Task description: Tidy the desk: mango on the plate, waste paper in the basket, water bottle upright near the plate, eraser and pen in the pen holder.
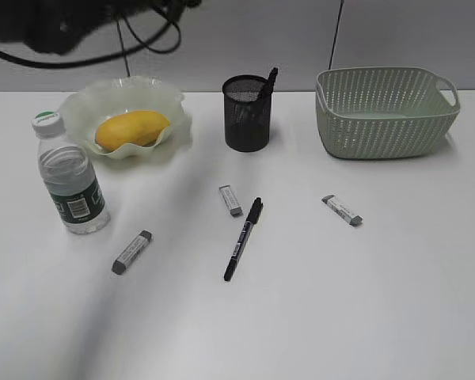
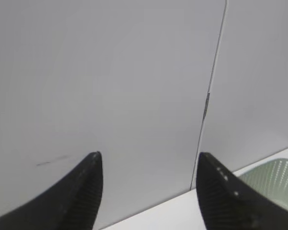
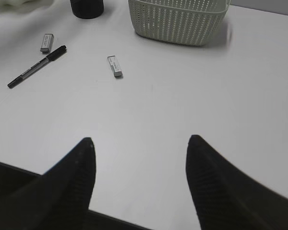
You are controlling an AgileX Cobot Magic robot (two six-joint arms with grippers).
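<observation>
Exterior view: mango (image 1: 132,130) lies in the plate (image 1: 170,99); water bottle (image 1: 70,180) stands upright beside it; a pen (image 1: 244,238) lies on the desk (image 1: 380,301).

Left wrist view: left gripper (image 2: 149,165) spread wide, empty, facing a wall.

Right wrist view: right gripper (image 3: 140,151) wide, empty, above the desk, basket (image 3: 178,19) beyond.

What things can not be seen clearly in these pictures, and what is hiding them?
- Basket floor: exterior view, near wall hides most of it, so any paper inside cannot be confirmed.
- Pen holder contents: mesh hides all but a dark tip.
- Bottle label text: too small.
- Left arm: exterior view, blurred and cut by the top edge.
- Plate: right wrist view, cut by the top edge.
</observation>
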